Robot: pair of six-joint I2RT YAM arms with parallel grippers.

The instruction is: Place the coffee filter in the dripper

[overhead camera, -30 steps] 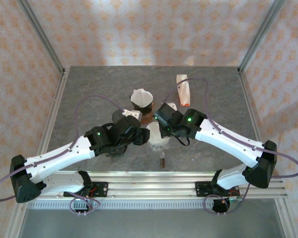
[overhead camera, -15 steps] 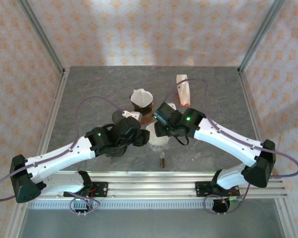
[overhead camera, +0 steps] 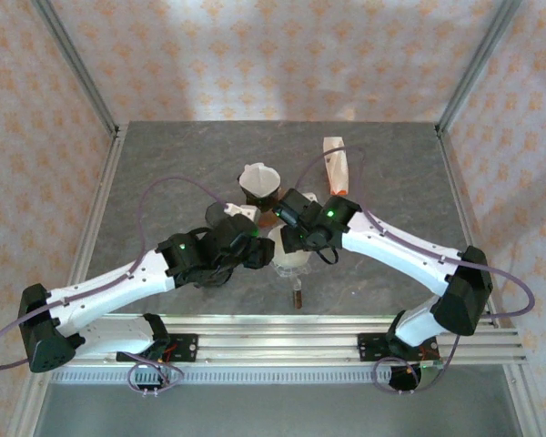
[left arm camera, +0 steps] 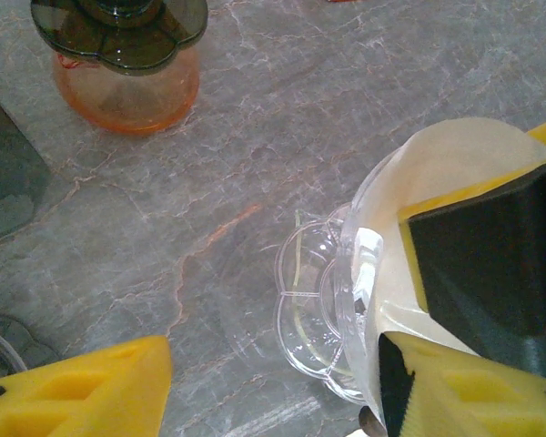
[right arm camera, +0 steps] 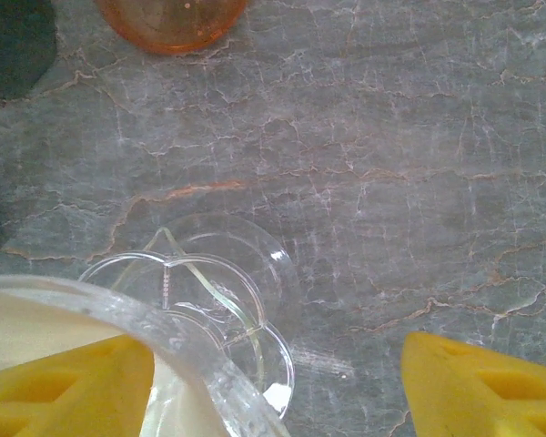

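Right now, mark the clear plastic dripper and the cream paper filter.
Clear plastic dripper (left arm camera: pixel 311 308): left wrist view, scalloped base.
Cream paper filter (left arm camera: pixel 455 157): left wrist view, upper edge.

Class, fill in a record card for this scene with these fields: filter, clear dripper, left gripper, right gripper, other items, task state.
filter: cream paper, sitting inside the clear dripper
clear dripper: standing on the grey table, between the two arms
left gripper: jaws open, one finger beside the filter, the other over bare table
right gripper: jaws open, one finger over the filter
other items: orange glass vessel farther back on the table
task state: filter appears seated in the dripper; neither gripper holds it
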